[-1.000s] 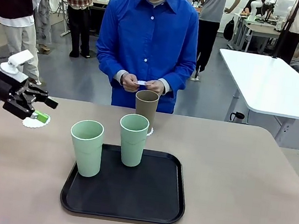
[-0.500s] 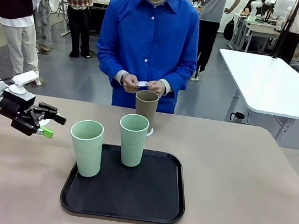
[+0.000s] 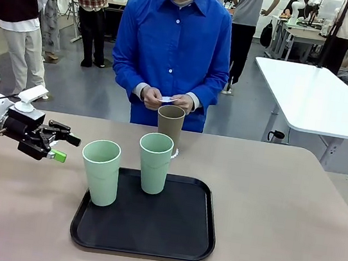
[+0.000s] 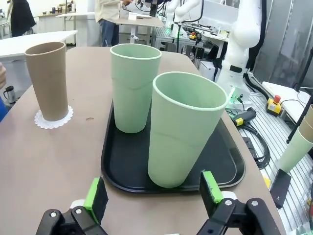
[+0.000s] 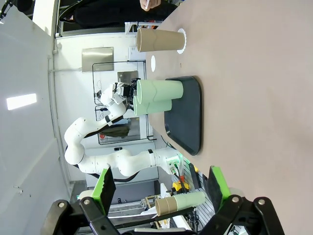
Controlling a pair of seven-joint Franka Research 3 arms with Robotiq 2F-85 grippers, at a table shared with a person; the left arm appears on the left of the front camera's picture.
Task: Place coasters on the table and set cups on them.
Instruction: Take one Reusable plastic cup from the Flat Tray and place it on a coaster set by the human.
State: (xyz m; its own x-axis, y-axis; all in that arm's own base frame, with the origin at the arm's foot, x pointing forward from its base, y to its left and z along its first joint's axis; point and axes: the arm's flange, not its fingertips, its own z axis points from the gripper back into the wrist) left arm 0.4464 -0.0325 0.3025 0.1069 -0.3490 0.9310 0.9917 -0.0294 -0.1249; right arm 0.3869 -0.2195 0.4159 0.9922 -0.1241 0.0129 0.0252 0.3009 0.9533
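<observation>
the rounded black tray (image 3: 146, 234) on the beige tabletop (image 3: 280, 204) holds a nearer pale mint green tumbler (image 3: 100, 172) and a farther mint tumbler (image 3: 154, 163). the brown tumbler (image 3: 169, 126) stands beyond the tray on a white lacy doily (image 4: 41, 122). the left hand (image 3: 66, 146), released, hovers beside the nearer tumbler; the right hand (image 5: 160, 181) is spread too.

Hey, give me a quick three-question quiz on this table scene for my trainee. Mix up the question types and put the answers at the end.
1. True or false: the brown cup stands on the black tray.
2. How many mint green cups stand on that tray? A. one B. two C. three
3. Fill in: the left gripper has its jaws ____.
Key: 1. False: it stands on a coaster on the table. 2. B. 3. open.
</observation>
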